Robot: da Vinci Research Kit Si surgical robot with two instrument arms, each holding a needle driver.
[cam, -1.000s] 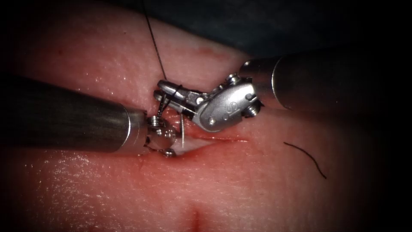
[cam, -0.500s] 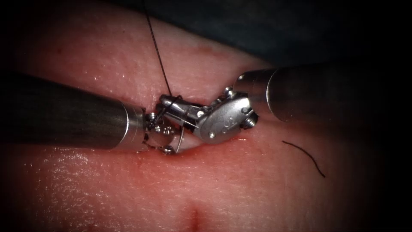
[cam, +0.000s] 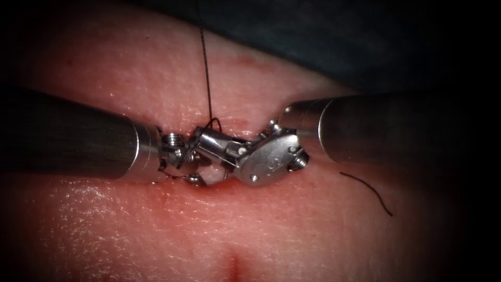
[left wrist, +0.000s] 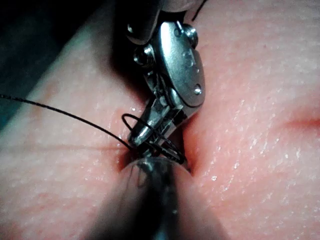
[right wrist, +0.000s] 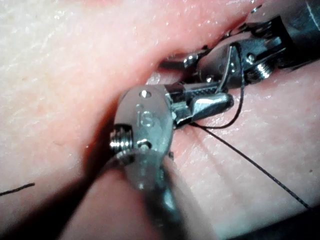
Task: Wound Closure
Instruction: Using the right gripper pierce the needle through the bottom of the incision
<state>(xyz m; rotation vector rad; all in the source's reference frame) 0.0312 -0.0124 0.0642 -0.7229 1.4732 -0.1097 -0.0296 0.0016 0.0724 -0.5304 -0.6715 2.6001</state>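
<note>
Needle point(right wrist: 227, 65): seen in the right wrist view as a thin curved sliver at the left tool point(cam: 182, 156), close to the tissue point(cam: 261, 235). Held by the right tool; whether seated in the tissue, cannot be told. Grip state of the left tool: cannot be told.

Right tool point(cam: 206, 138): jaws closed on the needle, tips just beside the left tool over the cut. Thread point(cam: 206, 78): runs down from the upper edge of the endoscope view and loops around the right tool's jaws. Cut thread end point(cam: 368, 190): lies loose on the tissue, well apart, right of both tools.
</note>
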